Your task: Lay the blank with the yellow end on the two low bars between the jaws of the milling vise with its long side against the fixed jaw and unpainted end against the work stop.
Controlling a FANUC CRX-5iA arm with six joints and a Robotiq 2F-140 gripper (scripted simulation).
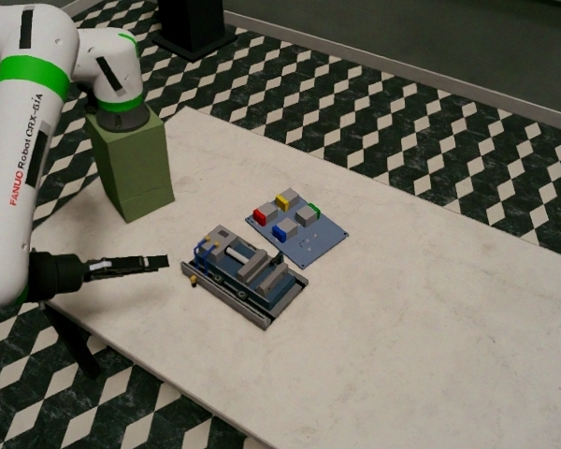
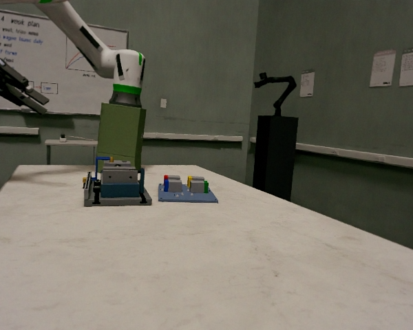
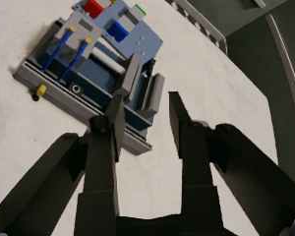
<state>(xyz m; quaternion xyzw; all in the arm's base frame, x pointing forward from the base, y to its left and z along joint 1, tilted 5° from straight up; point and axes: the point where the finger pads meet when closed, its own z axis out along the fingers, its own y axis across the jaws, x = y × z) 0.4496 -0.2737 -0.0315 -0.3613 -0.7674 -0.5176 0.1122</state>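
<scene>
The blank with the yellow end (image 1: 287,198) lies at the back of the blue plate (image 1: 297,233), beside the red-ended, blue-ended and green-ended blanks. The milling vise (image 1: 244,275) stands in front of the plate; nothing lies between its jaws. My gripper (image 1: 162,261) (image 2: 39,102) hangs in the air left of the vise, well above the table. Its fingers stand partly closed with a narrow gap and hold nothing.
The red-ended blank (image 1: 265,213), the blue-ended blank (image 1: 284,228) and the green-ended blank (image 1: 308,214) lie on the plate. The arm's green pedestal (image 1: 128,168) stands behind the vise. A black pedestal (image 2: 274,156) with another arm stands off the table.
</scene>
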